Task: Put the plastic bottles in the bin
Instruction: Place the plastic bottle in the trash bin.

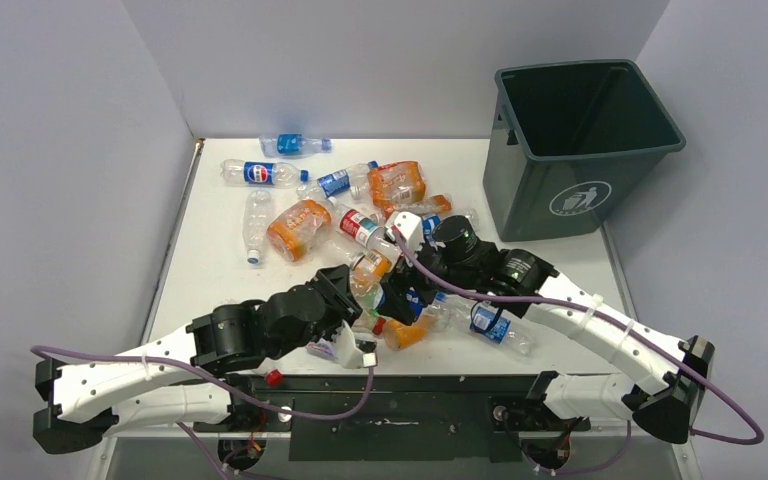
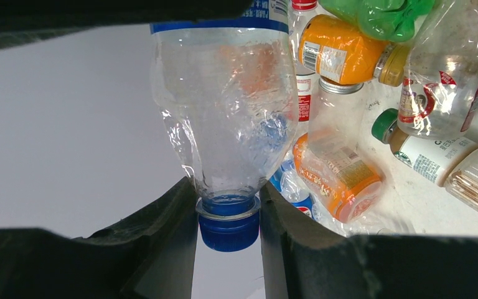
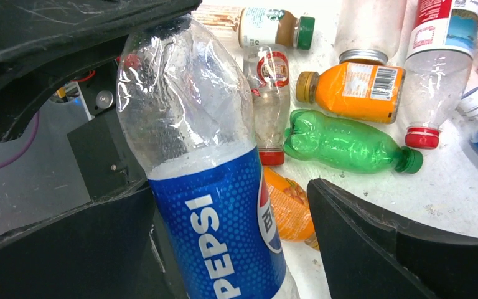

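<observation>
Clear plastic Pepsi bottle, crumpled, with a blue label and a blue cap, is raised off the near part of the white tabletop between the two arms. The left hand is clenched on its neck just above the cap, one finger at each side. The right hand stands released around the labelled body: the bottle sits close against one finger, with a clear gap to the other. Below, more plastic bottles lie scattered and heaped over the middle of the tabletop. Among them a green plastic bottle lies on its side just beside an orange plastic bottle with a barcode label. The dark grey-green square plastic bin, a white litter symbol on its front, stands upright at the far right corner, well apart from both hands.
</observation>
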